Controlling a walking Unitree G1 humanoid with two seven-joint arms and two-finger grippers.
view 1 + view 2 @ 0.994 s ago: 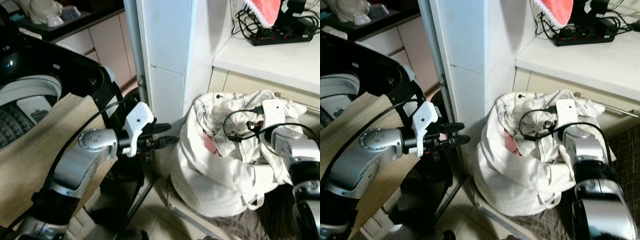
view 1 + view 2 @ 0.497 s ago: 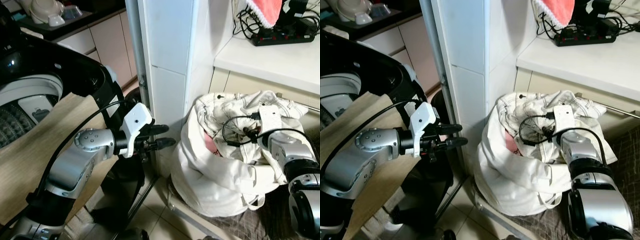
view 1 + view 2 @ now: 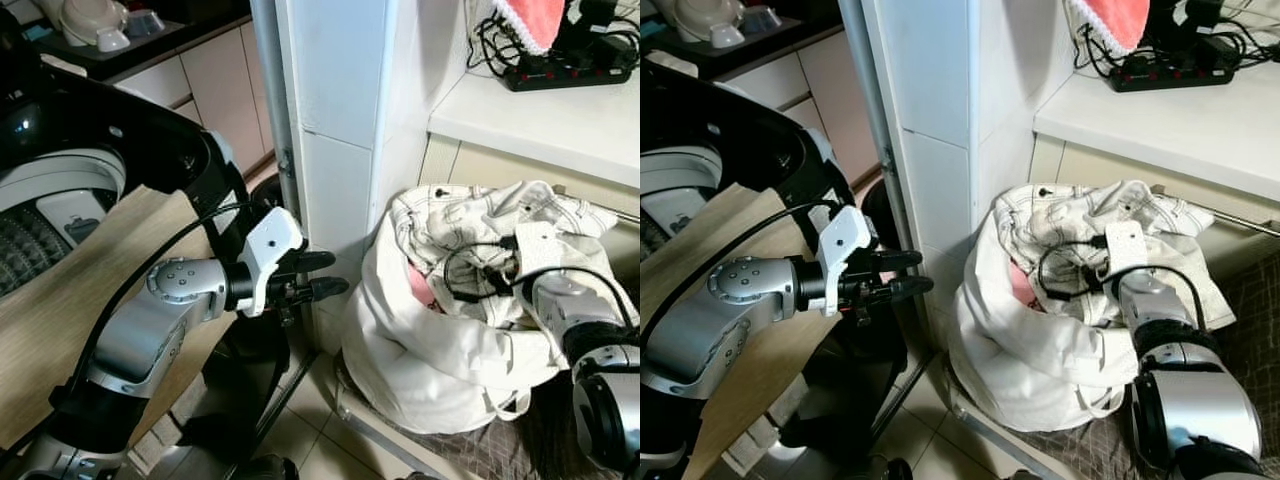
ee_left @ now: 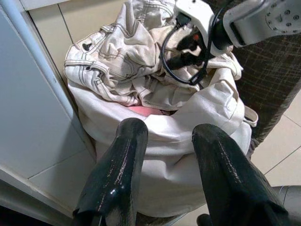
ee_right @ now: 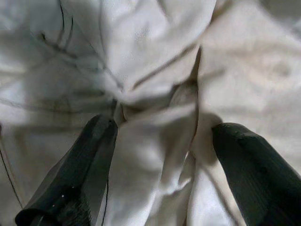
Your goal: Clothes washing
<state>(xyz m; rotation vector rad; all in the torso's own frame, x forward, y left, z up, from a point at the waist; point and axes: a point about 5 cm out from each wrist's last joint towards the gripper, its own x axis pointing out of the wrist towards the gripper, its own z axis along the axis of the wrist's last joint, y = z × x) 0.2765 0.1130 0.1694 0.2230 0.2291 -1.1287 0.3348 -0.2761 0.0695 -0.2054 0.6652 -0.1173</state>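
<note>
White laundry bag stuffed with cream clothes, set beside a tiled pillar. Right gripper spread wide, pressed into the clothes. Left gripper held open near the pillar.

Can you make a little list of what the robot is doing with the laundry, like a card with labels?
Place: a floor corner beside a white tiled pillar
Laundry: white clothes heaped in a white laundry bag, something pink tucked inside
Right gripper: reaching down into the clothes, fingers open with cloth between them
Left gripper: open, held in the air beside the pillar, pointing toward the bag, touching nothing
Washing machine: on the robot's left, lid up
Counter: a black power strip with cables, plus a pink cloth
</note>
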